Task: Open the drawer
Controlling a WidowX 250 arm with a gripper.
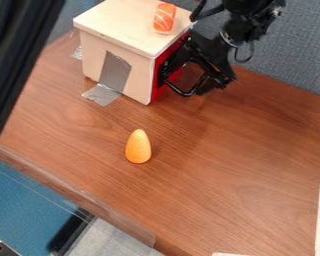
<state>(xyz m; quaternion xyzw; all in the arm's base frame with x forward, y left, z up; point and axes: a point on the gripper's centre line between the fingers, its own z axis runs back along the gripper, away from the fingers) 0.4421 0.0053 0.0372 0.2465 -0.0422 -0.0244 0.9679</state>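
Probably the step in hand is getting a firm purchase on the drawer's handle, then drawing it out. The black two-finger gripper (pixel 212 84) is at the red front, right by what looks like a curved black bar handle (pixel 185 94); I cannot tell whether it is spread, pressed together or pinching that bar, as black overlaps black. So I would make sure of the hold first, then pull straight away from the red face, level and slow, without twisting. A skewed pull could jam the drawer or drag the whole box, and lifting might let the bar slip.

As for the drawer, its flat, bright red front (pixel 156 92) is set in the side of the pale wooden box (pixel 114 25) facing the gripper, and it seems to sit close to the box, with little or no gap that I can make out. The gripper and bar hide much of that face. The grey tape (pixel 114 73) on the adjoining wall, away from the gripper, runs down to the table (pixel 236 165) and may help steady the box.
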